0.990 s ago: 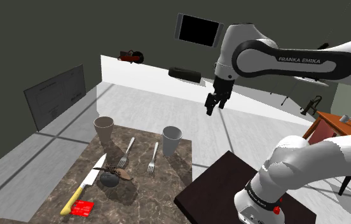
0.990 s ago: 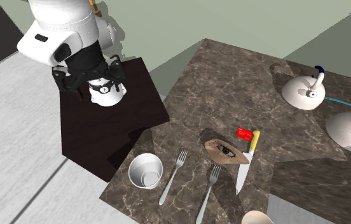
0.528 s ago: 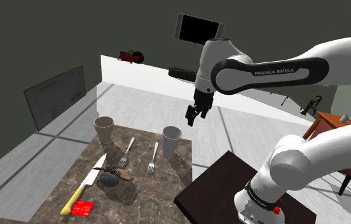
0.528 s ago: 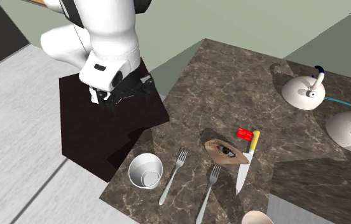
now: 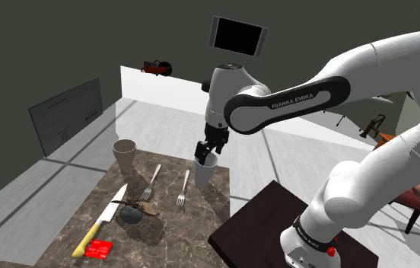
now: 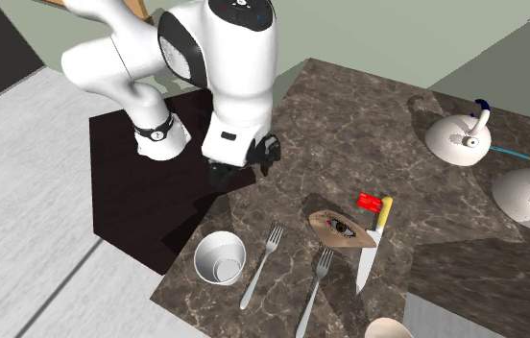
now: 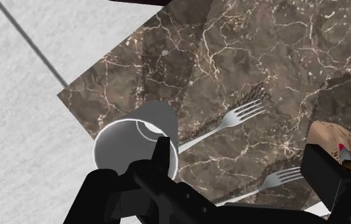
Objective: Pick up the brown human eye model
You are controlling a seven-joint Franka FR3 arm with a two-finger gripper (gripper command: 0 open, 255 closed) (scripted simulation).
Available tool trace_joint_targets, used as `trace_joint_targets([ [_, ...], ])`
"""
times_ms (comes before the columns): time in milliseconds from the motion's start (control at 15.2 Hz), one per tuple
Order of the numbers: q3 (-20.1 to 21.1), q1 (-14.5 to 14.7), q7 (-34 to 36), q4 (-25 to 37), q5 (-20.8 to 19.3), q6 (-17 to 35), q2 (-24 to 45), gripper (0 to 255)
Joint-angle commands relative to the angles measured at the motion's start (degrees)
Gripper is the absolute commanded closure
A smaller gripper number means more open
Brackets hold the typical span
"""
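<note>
Since half a second ago the arm is swinging down and over toward the marble table (image 5: 172, 228), so the gripper (image 5: 207, 151) is now hanging right above the grey cup (image 5: 205, 169) in the shoulder view. The brown eye model (image 5: 134, 211) is lying flat on the table well apart from the hand, past the two forks (image 5: 151, 183), just beside the yellow-handled knife (image 5: 103, 222).

Second exterior view: the gripper (image 6: 237, 169) is hovering over the table's edge by the dark stand (image 6: 138, 206). The eye model (image 6: 338, 229) is sitting off to the side of it, touching the knife blade (image 6: 369, 254), with the forks (image 6: 261, 264) and the cup (image 6: 220, 257) nearby.

Wrist view: the gripper (image 7: 240, 147) is standing wide apart, holding nothing, just bare marble and a fork (image 7: 231, 121) showing in the gap. The eye model (image 7: 333, 137) is peeking out beyond the finger farther from the cup (image 7: 133, 143), so it's outside the gap, not between the fingers.
</note>
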Motion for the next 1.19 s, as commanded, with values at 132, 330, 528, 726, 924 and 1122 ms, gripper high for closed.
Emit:
trace_joint_targets([
  [132, 3.12, 0.66, 4.03, 3.02, -2.03, 5.45, 7.97, 0],
  [330, 5.04, 1.19, 7.61, 6.15, -4.9, 8.73, 14.33, 0],
  [528, 6.32, 2.17, 11.57, 9.9, -8.71, 11.3, 20.86, 0],
  [726, 6.7, 3.91, 15.57, 14.27, -12.99, 13.11, 27.45, 0],
  [924, 6.29, 6.37, 19.17, 19.24, -17.1, 14.2, 33.93, 0],
  [1122, 5.4, 9.3, 22.07, 24.78, -20.62, 14.69, 40.25, 0],
])
